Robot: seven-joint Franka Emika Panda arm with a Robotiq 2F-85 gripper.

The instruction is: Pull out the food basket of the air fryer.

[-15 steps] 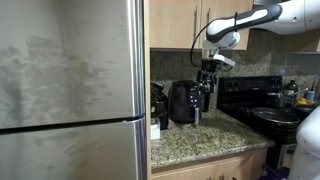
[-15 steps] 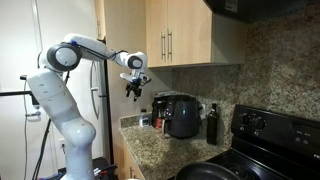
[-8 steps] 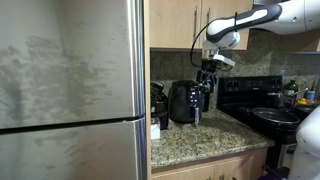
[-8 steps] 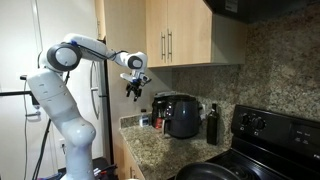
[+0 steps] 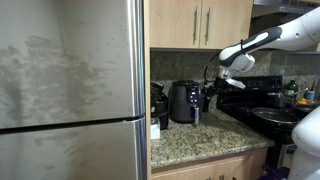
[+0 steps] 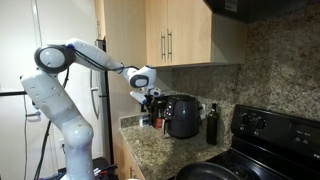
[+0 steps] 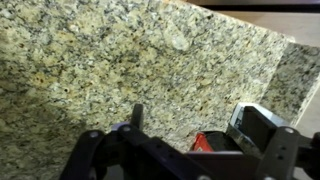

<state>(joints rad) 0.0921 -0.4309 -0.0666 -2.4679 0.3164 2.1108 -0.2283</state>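
The glossy black air fryer [image 5: 183,102] stands on the granite counter, against the backsplash; it also shows in an exterior view [image 6: 183,116]. Its food basket [image 5: 185,112] is the lower front section and sits flush in the body. My gripper [image 5: 211,95] hangs at the fryer's height, just beside it, apart from it [image 6: 150,100]. In the wrist view my gripper [image 7: 200,128] looks down at the granite; the jaws stand apart with nothing between them. The fryer does not show in the wrist view.
A steel fridge [image 5: 70,90] fills the near side. A black stove [image 5: 255,100] with a pan [image 5: 275,115] stands beyond the fryer. A dark bottle [image 6: 211,125] stands between the fryer and the stove. Small clutter, a red item [image 7: 205,142] and a dark box [image 7: 268,128] lie nearby.
The arm has swung down: the gripper dropped from above the fryer's top to the fryer's height, next to it. The fryer has not moved.
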